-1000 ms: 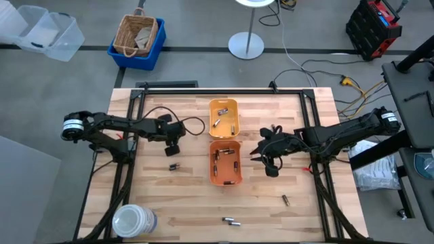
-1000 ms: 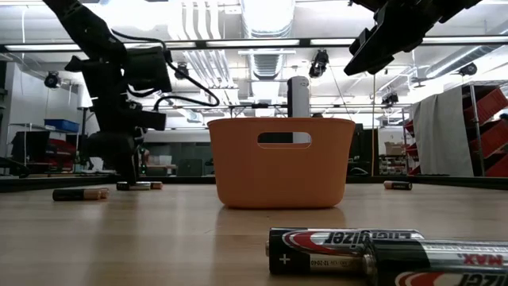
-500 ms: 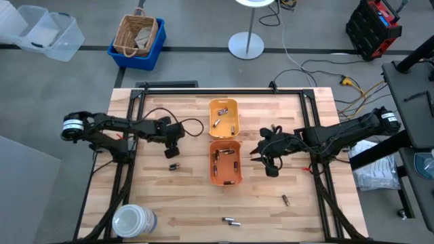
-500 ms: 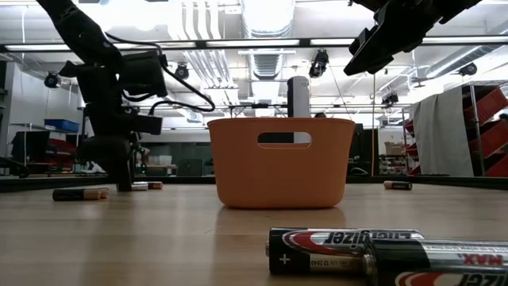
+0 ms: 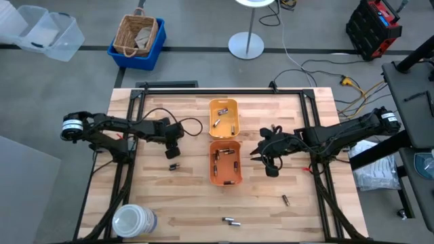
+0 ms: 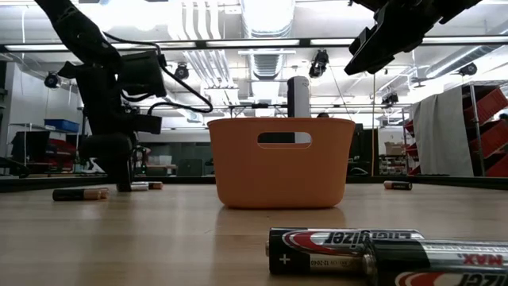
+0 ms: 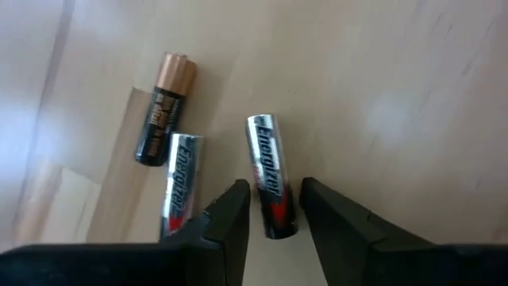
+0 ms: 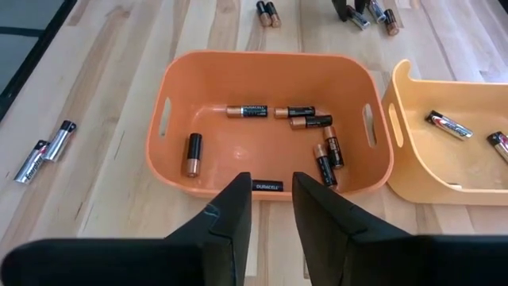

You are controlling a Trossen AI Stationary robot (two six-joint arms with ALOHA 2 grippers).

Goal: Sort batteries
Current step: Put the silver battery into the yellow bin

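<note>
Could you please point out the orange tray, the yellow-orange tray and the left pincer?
orange tray [image 8: 359, 183], right wrist view, on its near wall.
yellow-orange tray [image 5: 223, 103], high view, on its far rim.
left pincer [image 7: 275, 208], left wrist view, midway between fingertips.

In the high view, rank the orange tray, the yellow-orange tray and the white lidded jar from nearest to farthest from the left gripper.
From the left gripper, low over the table's left half:
1. Orange tray, to its right, near the table's middle.
2. Yellow-orange tray, right again and toward the table's far edge.
3. White lidded jar, at the near left corner.

You had silver-and-black batteries [image 7: 270, 187] beside a copper-topped black one [image 7: 163, 107], an orange tray [image 8: 262, 127] and a yellower tray [image 8: 452, 139].
</note>
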